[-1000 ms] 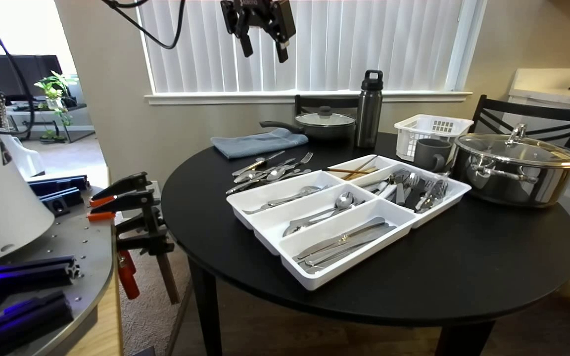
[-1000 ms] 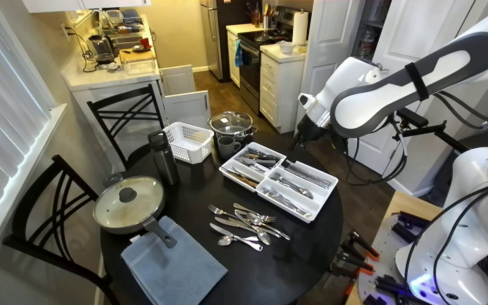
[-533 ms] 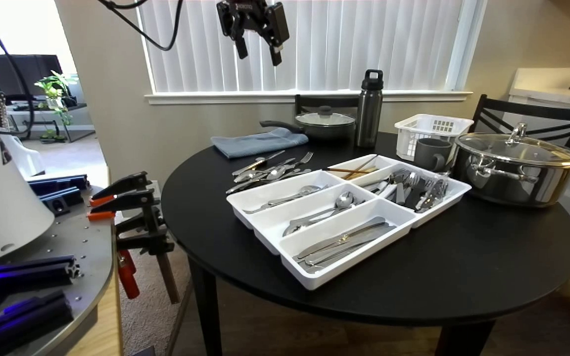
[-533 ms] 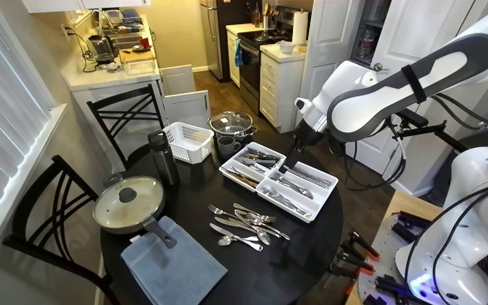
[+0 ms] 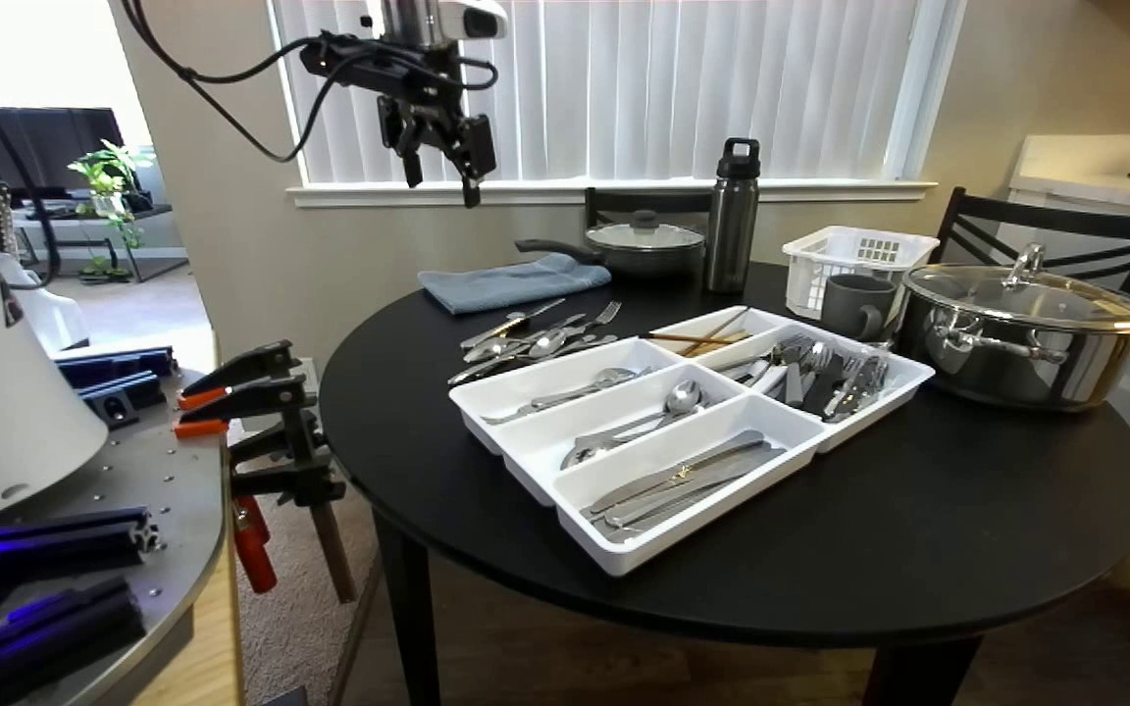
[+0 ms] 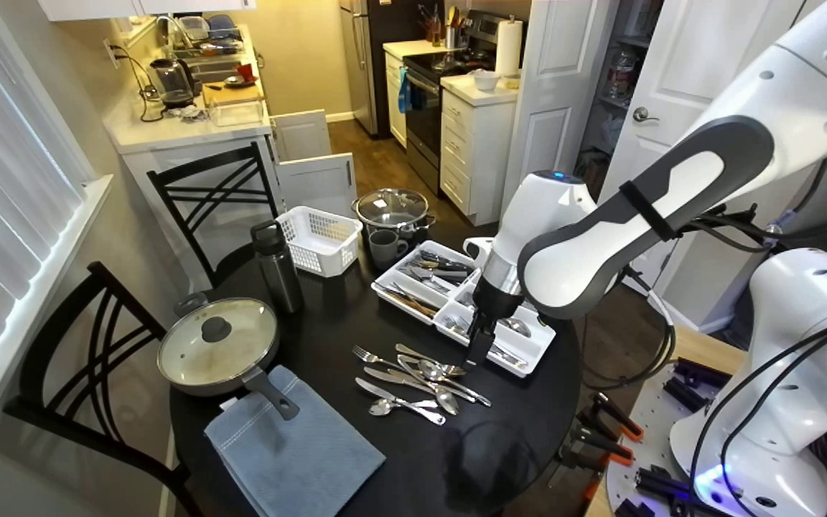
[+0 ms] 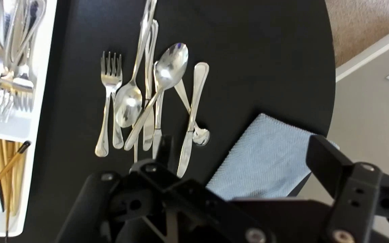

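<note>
Down they come: in an exterior view the fingers [image 5: 413,171] now hang lower and further left than a second ago, upper left of centre, parted wide and gripping nothing; in an exterior view the arm [image 6: 571,276] has swung over the white tray [image 6: 537,343] right of centre, which brings them closer to the loose cutlery [image 6: 431,370] at lower centre. In the wrist view that cutlery lies untouched at upper centre on the dark surface [image 7: 265,60]; tray along the left edge; blue cloth [image 7: 262,162] lower right.
</note>
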You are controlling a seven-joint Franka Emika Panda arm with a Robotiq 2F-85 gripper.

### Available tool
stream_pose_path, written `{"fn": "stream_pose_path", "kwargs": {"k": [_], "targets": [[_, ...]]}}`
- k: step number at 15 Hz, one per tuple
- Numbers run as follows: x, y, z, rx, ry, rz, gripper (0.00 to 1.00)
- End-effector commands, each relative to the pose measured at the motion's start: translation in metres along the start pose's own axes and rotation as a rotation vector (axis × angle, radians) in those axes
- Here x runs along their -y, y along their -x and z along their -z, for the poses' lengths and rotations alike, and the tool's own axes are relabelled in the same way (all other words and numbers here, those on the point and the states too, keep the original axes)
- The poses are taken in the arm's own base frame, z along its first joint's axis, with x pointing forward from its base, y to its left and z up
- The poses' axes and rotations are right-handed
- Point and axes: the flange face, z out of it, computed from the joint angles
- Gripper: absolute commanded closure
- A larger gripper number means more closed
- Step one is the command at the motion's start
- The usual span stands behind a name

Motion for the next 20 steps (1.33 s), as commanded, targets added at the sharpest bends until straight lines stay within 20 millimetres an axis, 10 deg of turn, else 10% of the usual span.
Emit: {"fn": "stream_pose_path", "kwargs": {"k": [1, 20], "targets": [[-0.004, 0.001, -0.035, 0.068, 0.029, 0.036, 0.0], [-0.008, -0.022, -0.179, 0.164, 0.134, -0.02, 0.0]]}}
